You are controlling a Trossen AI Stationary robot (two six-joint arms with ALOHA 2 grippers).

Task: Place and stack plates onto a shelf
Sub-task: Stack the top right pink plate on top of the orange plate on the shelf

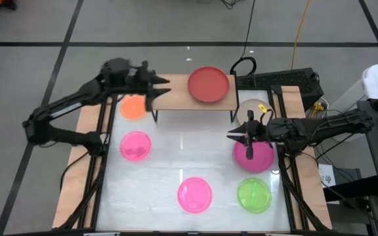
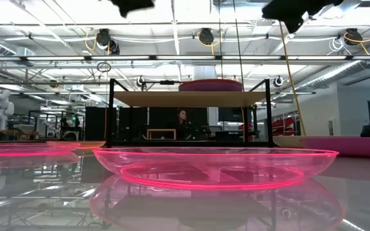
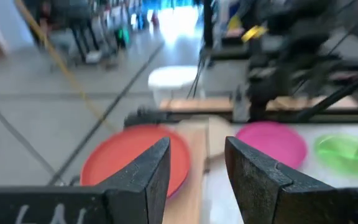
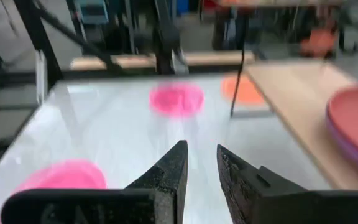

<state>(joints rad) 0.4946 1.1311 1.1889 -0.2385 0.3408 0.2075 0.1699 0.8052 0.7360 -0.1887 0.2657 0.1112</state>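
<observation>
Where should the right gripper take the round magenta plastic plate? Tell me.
Grip the round magenta plastic plate by its raised rim, coming from above. It lies flat on the white table, so only the edge lip offers purchase. The right gripper hangs open near its upper-left rim.

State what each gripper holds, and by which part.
Nothing is held. The left gripper hangs open over the shelf; the right gripper is open above the table.

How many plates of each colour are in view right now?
red round plastic plate: 1
purple plate beneath it: 1
orange plate: 1
beige plate: 1
magenta plate: 1
green plate: 1
translucent pink plates: 2
Total: 8
</observation>
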